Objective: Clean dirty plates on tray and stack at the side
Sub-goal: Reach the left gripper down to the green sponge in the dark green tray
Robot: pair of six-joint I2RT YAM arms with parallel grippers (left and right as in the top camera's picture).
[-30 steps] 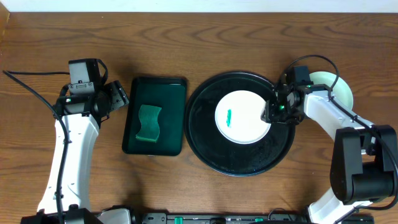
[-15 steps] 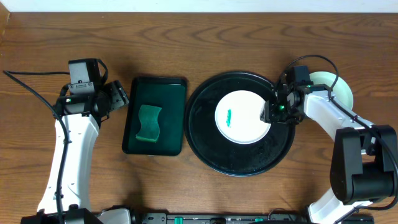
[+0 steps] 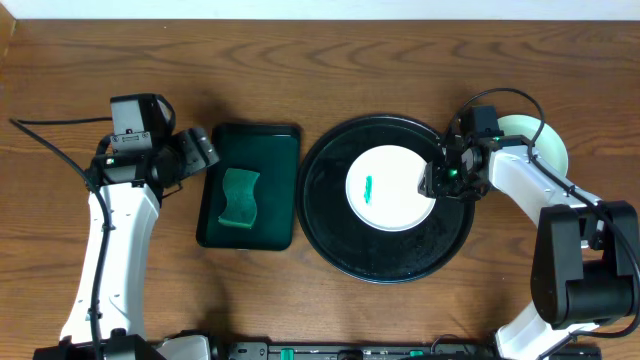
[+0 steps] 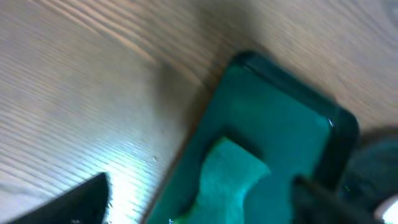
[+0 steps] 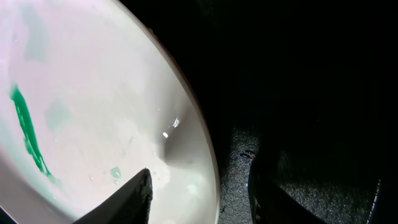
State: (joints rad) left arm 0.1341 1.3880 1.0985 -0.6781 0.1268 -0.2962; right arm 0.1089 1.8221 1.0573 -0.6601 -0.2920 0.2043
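Observation:
One white plate (image 3: 395, 195) with a green smear (image 3: 368, 188) lies in the middle of the round black tray (image 3: 330, 220). My right gripper (image 3: 432, 185) sits at the plate's right rim. In the right wrist view it (image 5: 202, 174) stands open astride that rim, one finger (image 5: 124, 199) over the plate (image 5: 93, 93) and the other over the tray (image 5: 298, 93). A pale mint plate (image 3: 550, 140) rests on the table right of the tray, partly behind the right arm. My left gripper (image 3: 203, 150) hangs open at the upper left edge of the green tray.
A rectangular dark green tray (image 3: 275, 160) holding a green sponge (image 3: 240, 196) lies left of the black tray. The left wrist view shows the sponge (image 4: 227, 174) and green tray (image 4: 280, 112) below my open left gripper (image 4: 200, 182), with wooden table (image 4: 93, 74) to the left.
My left gripper has shifted a little to the right, toward the green tray. The right gripper and the plate have not visibly moved.

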